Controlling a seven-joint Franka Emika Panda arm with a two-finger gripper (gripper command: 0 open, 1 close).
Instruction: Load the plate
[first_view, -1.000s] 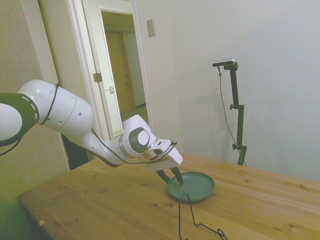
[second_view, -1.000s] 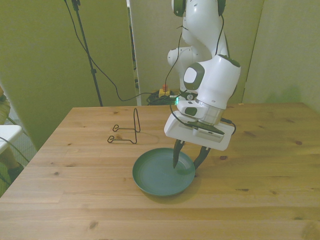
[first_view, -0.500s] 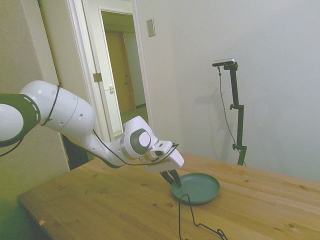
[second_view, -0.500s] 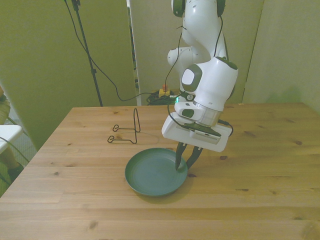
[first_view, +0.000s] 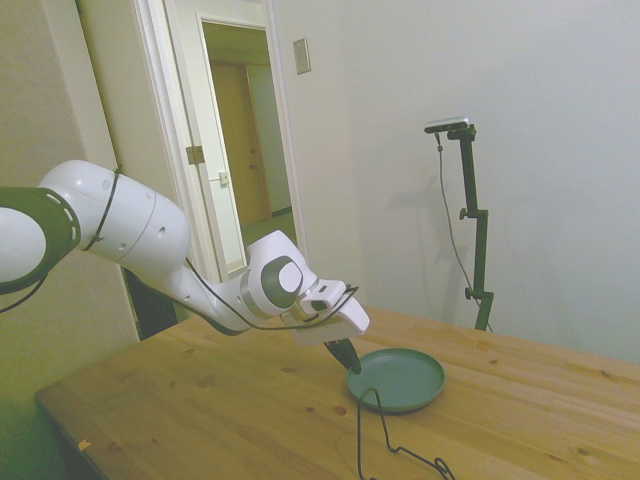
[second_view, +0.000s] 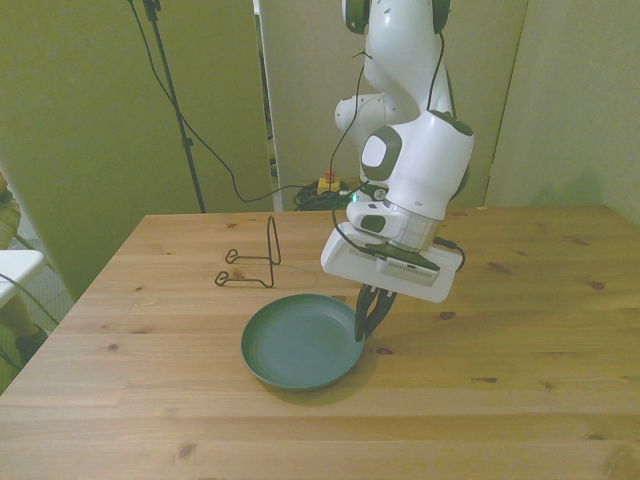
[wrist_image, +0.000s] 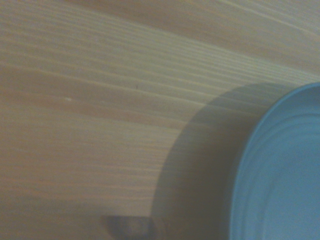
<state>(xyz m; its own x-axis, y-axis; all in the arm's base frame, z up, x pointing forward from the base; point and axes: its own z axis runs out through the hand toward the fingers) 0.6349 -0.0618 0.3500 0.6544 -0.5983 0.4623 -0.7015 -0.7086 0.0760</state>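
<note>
On the front view's left, a thin black wire rack (second_view: 255, 262) stands on the wooden worktop (second_view: 520, 340), apart from everything else. Nearer the middle lies the round, shallow, matte teal-green plate (second_view: 298, 342), flat on the boards. My claw (second_view: 369, 318) has its fingers drawn together, pinching the plate's rim on the front view's right.

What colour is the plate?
The plate is plain dark teal-green, clearest in the front view.
</note>
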